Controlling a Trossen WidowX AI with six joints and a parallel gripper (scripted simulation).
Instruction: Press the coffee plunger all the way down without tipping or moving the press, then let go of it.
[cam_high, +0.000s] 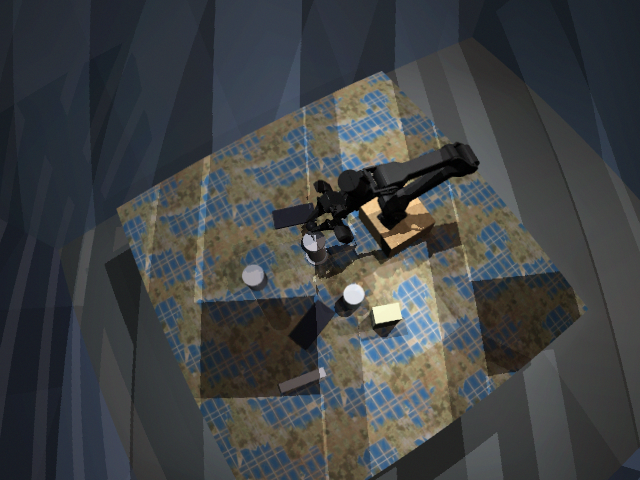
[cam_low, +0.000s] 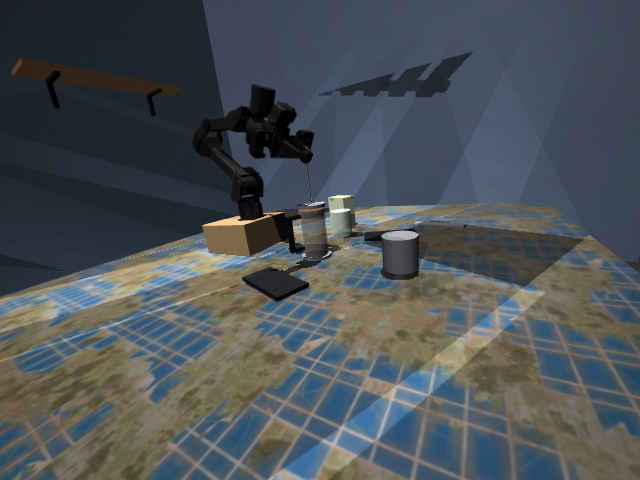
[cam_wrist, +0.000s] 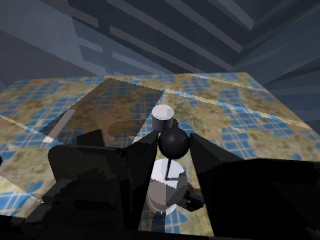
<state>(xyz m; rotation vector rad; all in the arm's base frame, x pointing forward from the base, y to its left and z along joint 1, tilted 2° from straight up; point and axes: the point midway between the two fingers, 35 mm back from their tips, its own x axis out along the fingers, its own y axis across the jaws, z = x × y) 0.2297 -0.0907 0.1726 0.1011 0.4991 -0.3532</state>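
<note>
The coffee press (cam_high: 315, 250) (cam_low: 314, 229) (cam_wrist: 162, 192) stands upright on the table, a clear cylinder with a pale lid and a black handle (cam_low: 292, 235) on the side toward the robot's base. Its thin plunger rod (cam_low: 309, 183) rises high above the lid. The round black knob (cam_wrist: 173, 143) tops the rod. My gripper (cam_high: 311, 225) (cam_low: 307, 155) (cam_wrist: 173, 136) is shut on the knob, with one fingertip on each side of it in the wrist view, well above the lid.
A grey cylinder (cam_high: 253, 276) (cam_low: 400, 254) (cam_wrist: 163, 117), a pale green cylinder (cam_high: 353, 293) (cam_low: 341, 223) and a pale yellow block (cam_high: 386, 314) stand around the press. A dark flat slab (cam_high: 292, 215) (cam_low: 275, 282) lies close by; another (cam_high: 311, 325) and a light bar (cam_high: 301, 381) lie farther off.
</note>
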